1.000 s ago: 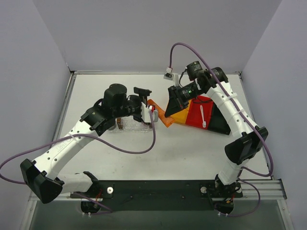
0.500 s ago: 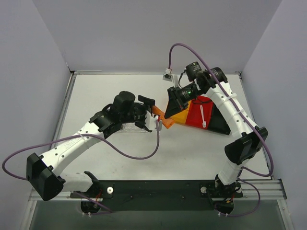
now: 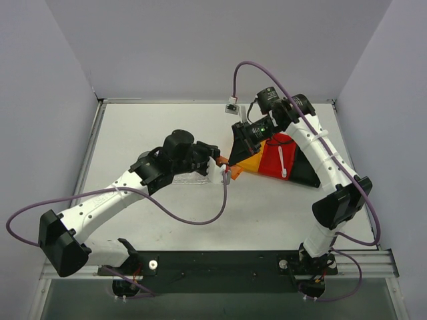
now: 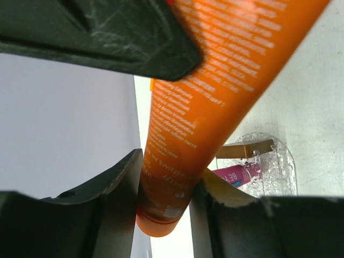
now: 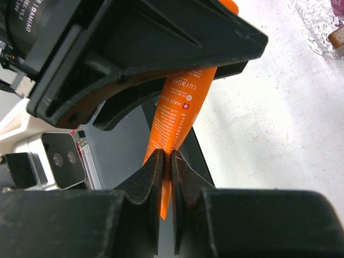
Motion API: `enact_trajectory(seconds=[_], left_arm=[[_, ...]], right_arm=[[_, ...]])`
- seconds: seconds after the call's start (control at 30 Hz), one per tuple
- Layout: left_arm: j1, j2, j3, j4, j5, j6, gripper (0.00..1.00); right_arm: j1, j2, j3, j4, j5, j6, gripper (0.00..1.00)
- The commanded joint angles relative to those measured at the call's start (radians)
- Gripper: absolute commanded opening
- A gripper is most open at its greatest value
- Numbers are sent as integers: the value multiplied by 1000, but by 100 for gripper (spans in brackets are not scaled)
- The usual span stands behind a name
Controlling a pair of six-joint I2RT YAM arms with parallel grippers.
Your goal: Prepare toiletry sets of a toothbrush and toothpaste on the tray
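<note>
An orange toothpaste tube (image 3: 227,167) hangs in the air between both grippers. My right gripper (image 3: 235,155) is shut on its flat crimped end (image 5: 171,161). My left gripper (image 3: 222,171) has its jaws closed against the cap end (image 4: 166,188), one finger on each side. The tray (image 4: 277,166), clear plastic with a brown wooden block (image 4: 247,149), lies under the left arm (image 3: 190,175). A pink toothpaste tube (image 4: 236,174) lies in it. A white toothbrush (image 3: 282,162) lies in the red bin.
An orange bin (image 3: 249,162) and a red bin (image 3: 272,155) stand side by side under the right arm, with a dark panel (image 3: 304,171) to their right. Purple cables loop from both arms. Grey walls enclose the table on three sides.
My left arm has reached right to the orange tube, and its wide-open jaws have closed onto the cap end. The right gripper has kept its hold and hardly moved.
</note>
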Motion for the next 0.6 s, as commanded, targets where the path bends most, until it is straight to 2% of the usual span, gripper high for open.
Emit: enact_trajectory(seconds=[0.0,0.03,0.1,0.13,0.17,0.2,0.33,0.4,0.43,0.57], left_arm=[[-12,-5,2,39,-12,-3,41],[-13,-8,-2,41,-12,-3,39],[-15,-14,-5,39,-17,-5,29],[-16,-17,-9,41,-15,-8,25],[-18,-22,-15,39,-17,-8,8],[-19,-29,-21,47,-21,-14,2],[-19,-57,-61,71,-33,-38,0],[-18,-77,-93,83,-41,-46,0],[-19,-86,-102,87,-43,-61,0],[-13,-135,-157,140,-24,-181,0]], right_arm=[[8,-39,-9,-21,-49,-23,0],[8,-40,-9,-19,-49,-25,0],[10,-45,-11,-19,-40,-26,0],[8,-45,-11,-19,-38,-26,3],[8,-49,-12,-21,-34,-26,6],[8,-54,-11,-19,-29,-28,9],[7,-68,-2,-19,-3,-26,28],[5,-83,4,-19,18,-26,32],[5,-86,14,-19,29,-23,37],[-7,-112,37,-19,60,-25,41]])
